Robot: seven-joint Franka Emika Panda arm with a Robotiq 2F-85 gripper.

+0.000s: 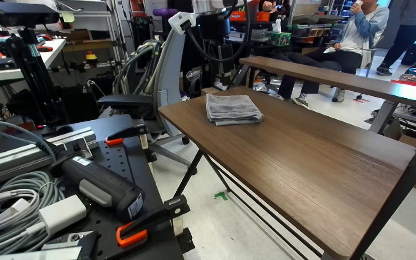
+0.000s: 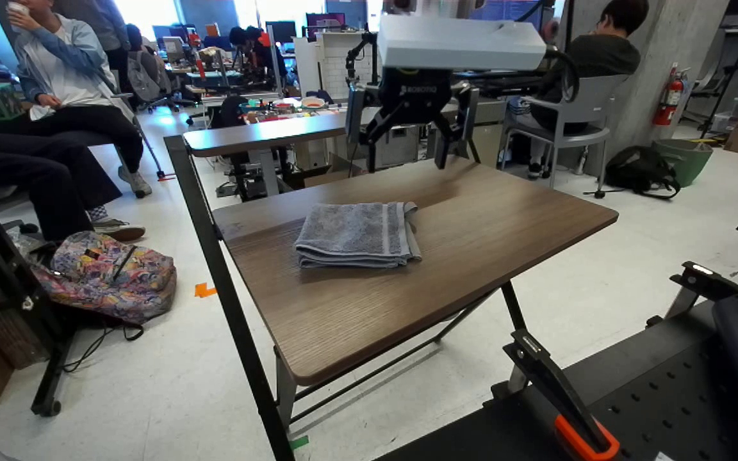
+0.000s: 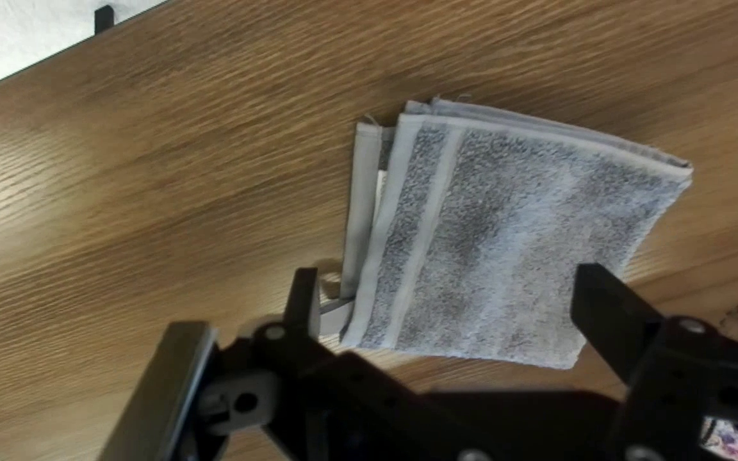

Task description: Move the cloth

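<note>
The cloth is a grey folded towel with paler bands along one side. It lies flat on the brown wooden table and shows in both exterior views. In the wrist view the cloth lies beyond and between the fingers, with its layers slightly offset at the left edge. My gripper is open and empty, pointing down above the table's far side, higher than the cloth and apart from it. In the wrist view the gripper has widely spread fingers; the right fingertip overlaps the cloth's edge in the picture.
A raised wooden shelf runs along one long side of the table. A dark metal post rises at a table end. A black bench with orange clamps, cables and a handheld tool stands nearby. A grey office chair is close to the table.
</note>
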